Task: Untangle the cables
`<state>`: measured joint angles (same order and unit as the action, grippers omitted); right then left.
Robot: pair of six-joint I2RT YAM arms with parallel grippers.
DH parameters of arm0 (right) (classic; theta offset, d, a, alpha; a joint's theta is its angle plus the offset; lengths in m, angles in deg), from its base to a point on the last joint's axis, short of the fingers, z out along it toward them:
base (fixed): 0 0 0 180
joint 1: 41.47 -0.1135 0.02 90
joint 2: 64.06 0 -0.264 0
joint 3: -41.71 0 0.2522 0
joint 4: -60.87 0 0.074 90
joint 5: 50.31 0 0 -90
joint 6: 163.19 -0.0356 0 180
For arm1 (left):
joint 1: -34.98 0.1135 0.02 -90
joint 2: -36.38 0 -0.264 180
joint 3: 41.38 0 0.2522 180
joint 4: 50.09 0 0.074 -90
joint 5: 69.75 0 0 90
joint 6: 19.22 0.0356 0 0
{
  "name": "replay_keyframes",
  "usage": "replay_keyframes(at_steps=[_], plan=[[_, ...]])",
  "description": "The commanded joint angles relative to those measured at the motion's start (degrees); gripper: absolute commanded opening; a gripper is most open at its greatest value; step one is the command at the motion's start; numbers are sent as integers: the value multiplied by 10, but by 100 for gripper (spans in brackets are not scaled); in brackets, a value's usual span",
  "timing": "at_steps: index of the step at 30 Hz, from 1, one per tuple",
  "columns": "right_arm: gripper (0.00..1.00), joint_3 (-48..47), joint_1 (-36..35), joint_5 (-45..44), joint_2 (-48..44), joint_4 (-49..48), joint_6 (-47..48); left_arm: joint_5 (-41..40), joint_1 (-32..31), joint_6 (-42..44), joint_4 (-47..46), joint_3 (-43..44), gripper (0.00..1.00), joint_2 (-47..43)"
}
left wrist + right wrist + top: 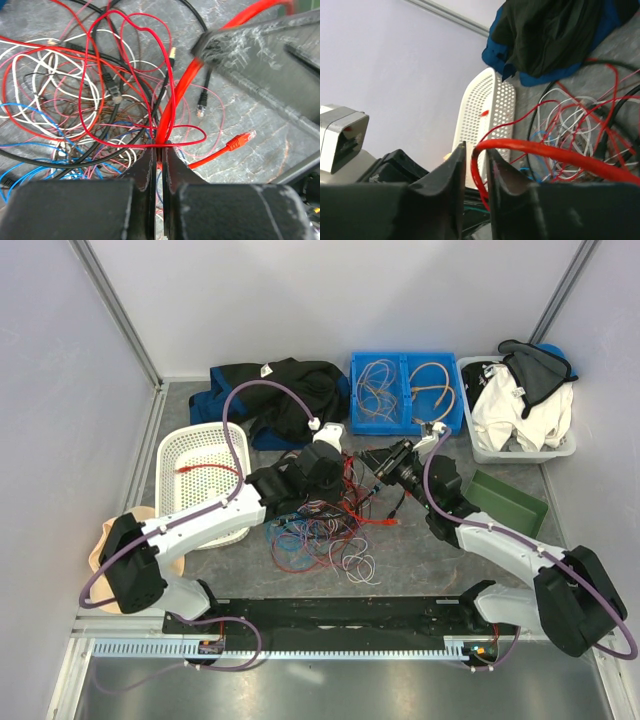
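Mid-desk, just ahead of both arms, the cables (325,535) are lying in one loose heap, w/ red, black, white and blue strands looping over each other on the grey desk (430,562). Your left hand (160,147) is hovering well above the heap w/ its fingers pressed together, pinching the thick red cable (176,92) right at the tips; a thin red wire is crossing at the same spot. From there the thick red cable is rising off the pile and running across to your right hand (476,150), passing between its two fingers. Those fingers are sitting close either side of it, but you can't tell from the wrist view whether they're actually clamping it. A red plug (242,140) is resting on the desk just right of the left fingers, w/ a black plug (201,107) a bit beyond.

Left of the heap, a white basket (200,440) is holding one red lead. Behind, a dark jacket (285,390) is lying crumpled, next to a blue tray (405,356) w/ pale cables coiled in both compartments. Far right, a white bin (520,453) is carrying clothes, and a green tray (515,505) is sitting beside the right arm.
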<state>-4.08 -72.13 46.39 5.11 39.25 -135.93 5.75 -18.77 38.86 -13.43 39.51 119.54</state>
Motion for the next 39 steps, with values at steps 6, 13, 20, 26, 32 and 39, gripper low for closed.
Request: replay_keyframes(at_steps=[6,13,20,26,32,39], plan=[[0,-27,-5,-33,-36,9,51,-40,-2,-9,-28,-22,11,-44],[0,-39,-5,-49,-103,103,111,-127,-2,-16,36,-32,100,-94],[0,-42,-4,-34,-148,150,140,-184,0,46,21,-37,100,-164],[0,-64,-5,-5,-165,190,143,57,0,170,-243,-140,96,-232],[0,-78,-5,24,-177,203,131,172,-1,208,-348,-171,91,-200],[0,-87,-5,42,-192,224,129,206,-1,215,-380,-143,75,-137]])
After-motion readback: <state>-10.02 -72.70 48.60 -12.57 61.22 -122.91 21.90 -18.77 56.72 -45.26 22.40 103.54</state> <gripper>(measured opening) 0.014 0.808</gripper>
